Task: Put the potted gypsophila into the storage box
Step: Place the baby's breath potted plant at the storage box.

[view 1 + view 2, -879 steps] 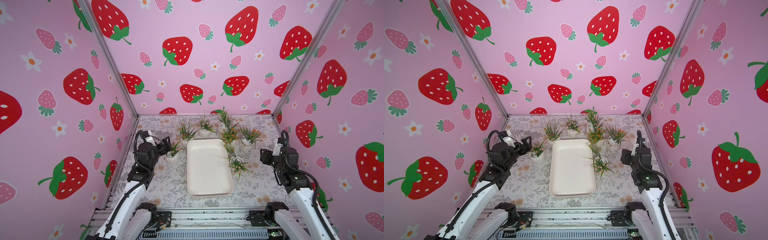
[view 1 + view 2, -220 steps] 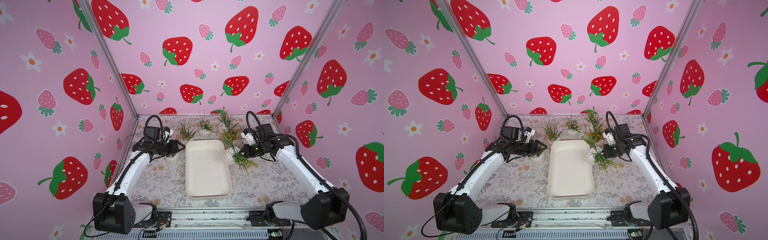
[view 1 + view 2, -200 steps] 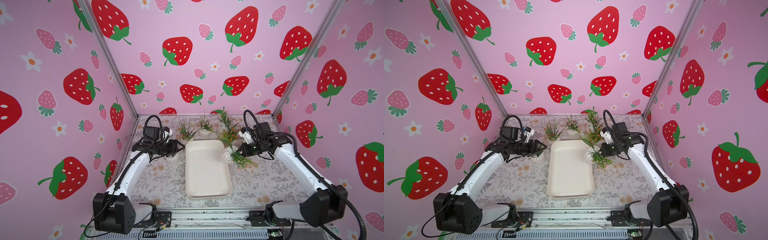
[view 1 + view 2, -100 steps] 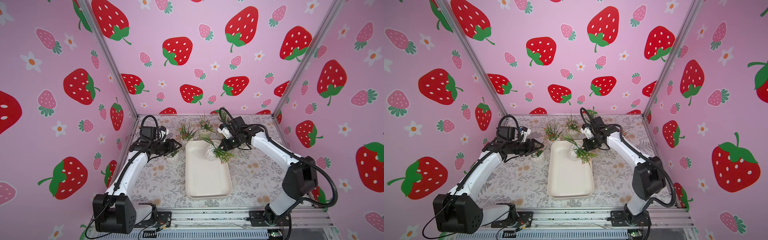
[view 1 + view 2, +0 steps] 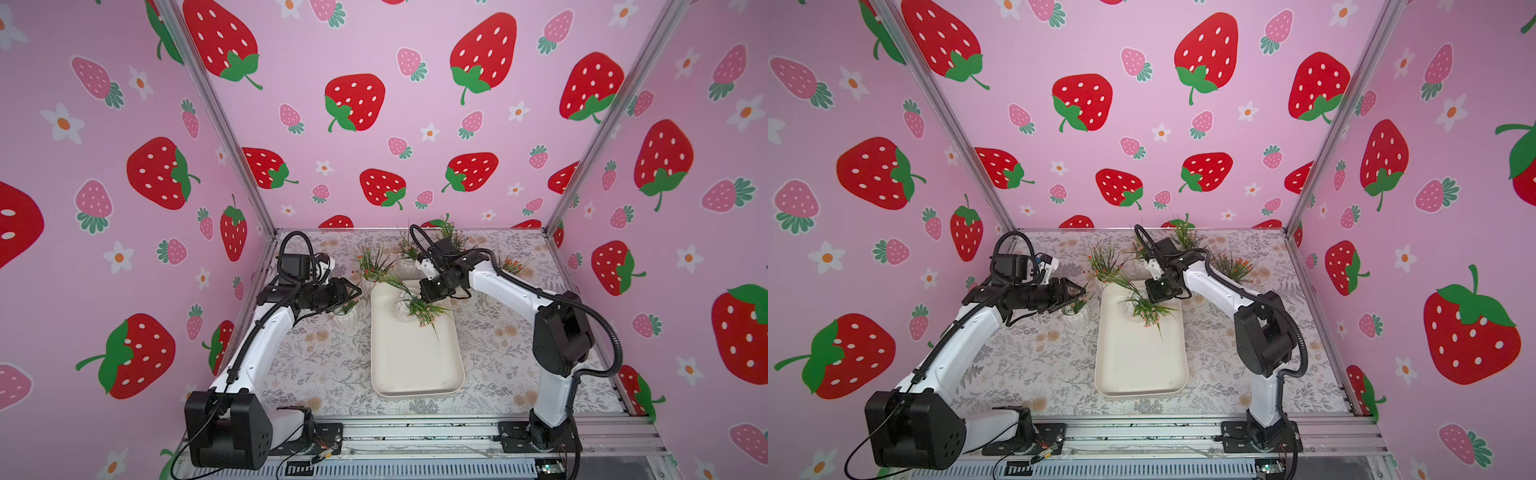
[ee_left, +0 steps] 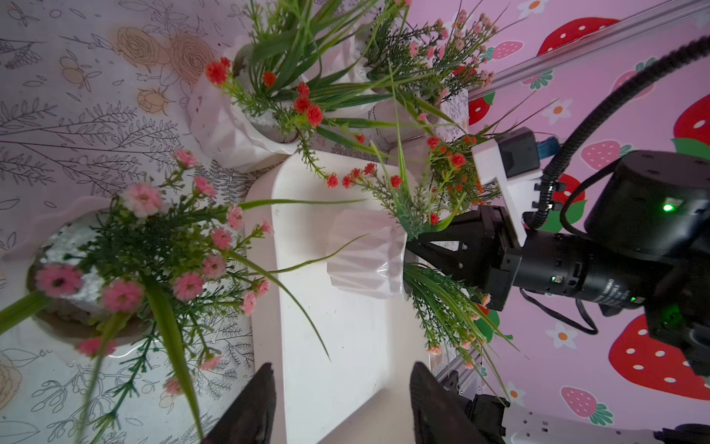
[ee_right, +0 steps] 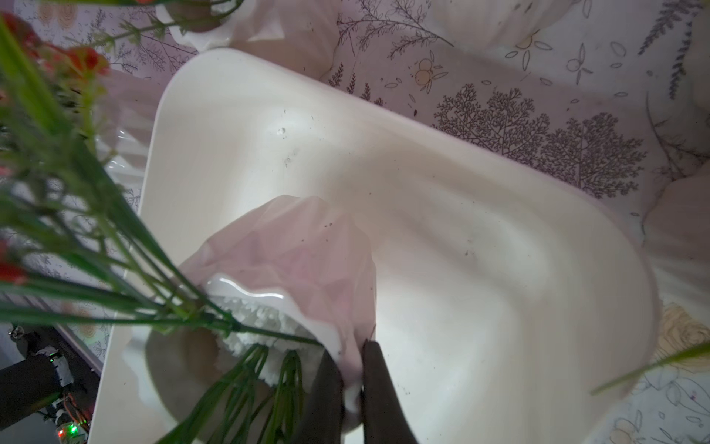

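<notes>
A potted gypsophila with pink flowers is gripped by its rim between the right fingers. These are clamped tight on the white ribbed wall, one inside the pot and one outside. The pot is held tilted, with its sprigs fanned out to the side of the fingertips. Its base is lowered ahead of them over the far end of the storage box. Whether the base touches the box floor cannot be told.

The left fingers are spread apart and nothing is held between them. Just ahead of and below their tips, a second pot with pink flowers is stood upright on the floral counter, just beside the box's long side. Further pots are clustered on the counter past the box's far end, beyond both pairs of fingers.
</notes>
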